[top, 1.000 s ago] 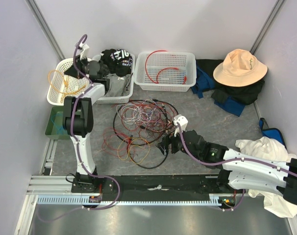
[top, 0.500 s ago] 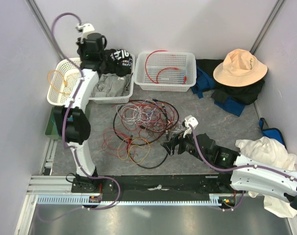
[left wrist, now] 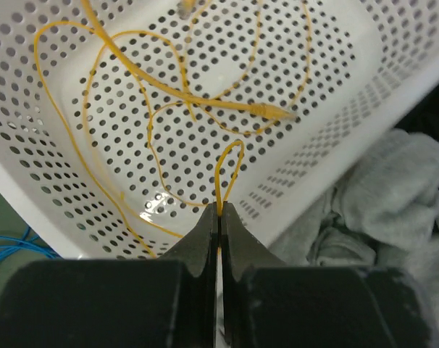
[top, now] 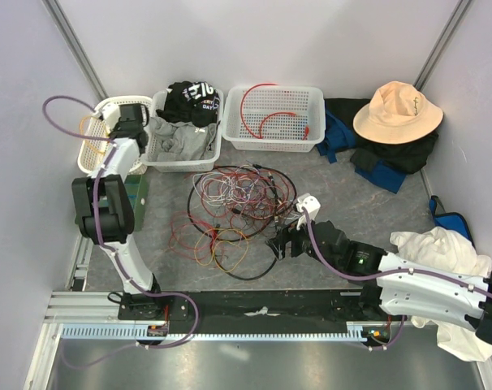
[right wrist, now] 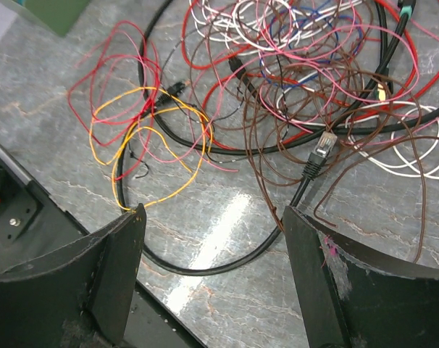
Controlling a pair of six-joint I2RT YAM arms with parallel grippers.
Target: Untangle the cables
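The cables (top: 239, 195) lie in a tangle of red, white, pink, brown and black wires mid-table, with a yellow loop (top: 222, 248) at its near edge. My left gripper (top: 128, 122) hangs over the left white basket (top: 96, 154). In the left wrist view it (left wrist: 219, 209) is shut on a thin yellow cable (left wrist: 230, 156) that runs into the basket (left wrist: 350, 87). My right gripper (top: 278, 242) is open and empty well above the table at the tangle's near edge. In the right wrist view it (right wrist: 212, 212) straddles a black cable (right wrist: 205, 270), near a black plug (right wrist: 317, 156) and yellow wire (right wrist: 154, 145).
A middle basket (top: 217, 150) holds grey and black clothes. A right basket (top: 315, 134) holds a red cable (top: 258, 110). A hat (top: 396, 110) on dark clothes lies back right, a white cloth (top: 441, 244) at right, a green tray (top: 136, 191) at left.
My left arm has swung left from behind the clothes basket and come down over the left white basket. My right gripper has shifted slightly at the tangle's near edge.
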